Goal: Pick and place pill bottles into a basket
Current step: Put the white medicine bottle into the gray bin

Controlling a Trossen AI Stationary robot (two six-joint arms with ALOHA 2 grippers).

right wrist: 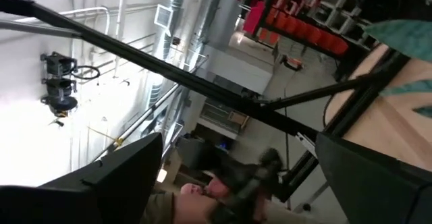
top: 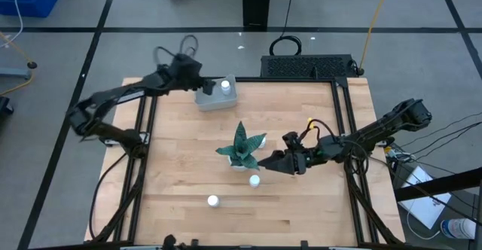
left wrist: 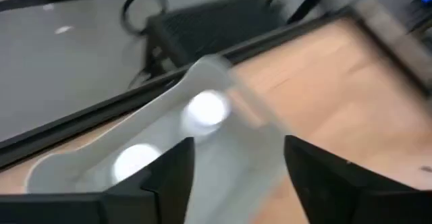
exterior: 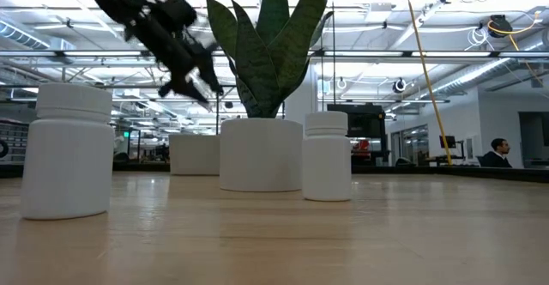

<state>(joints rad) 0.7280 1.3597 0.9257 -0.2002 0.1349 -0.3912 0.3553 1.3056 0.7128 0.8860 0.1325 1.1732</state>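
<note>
Overhead, the left gripper (top: 197, 80) hovers at the far-left edge of the wooden table (top: 301, 197), right at the near end of the pale grey-blue basket (top: 216, 97), where two pill bottles (top: 224, 86) already sit. The right gripper (top: 265, 163) reaches in from the right, its tips just beside the potted plant (top: 241, 148) at mid-table (its white pot hidden under the leaves). A third pill bottle (top: 254, 180) stands just in front of the plant, below the right gripper's tips and apart from them; a fourth bottle (top: 213, 201) stands farther toward the front edge, to the left.

At table level, the near bottle (exterior: 67, 151) looms large at left and the other loose one (exterior: 326, 156) stands beside the plant's pot (exterior: 260, 154), with the basket (exterior: 195, 154) low behind. A dark, blurred arm hangs above them; it is the left arm.

From the left wrist, the two dark fingers (left wrist: 172, 177) stand well apart with nothing between them, and the basket (left wrist: 223, 75) with two white caps (left wrist: 206, 109) lies just beyond.

From the right wrist, the fingers (right wrist: 128, 177) are spread wide and hold nothing; a green leaf (right wrist: 405, 32) edges the frame, with room rafters behind.
</note>
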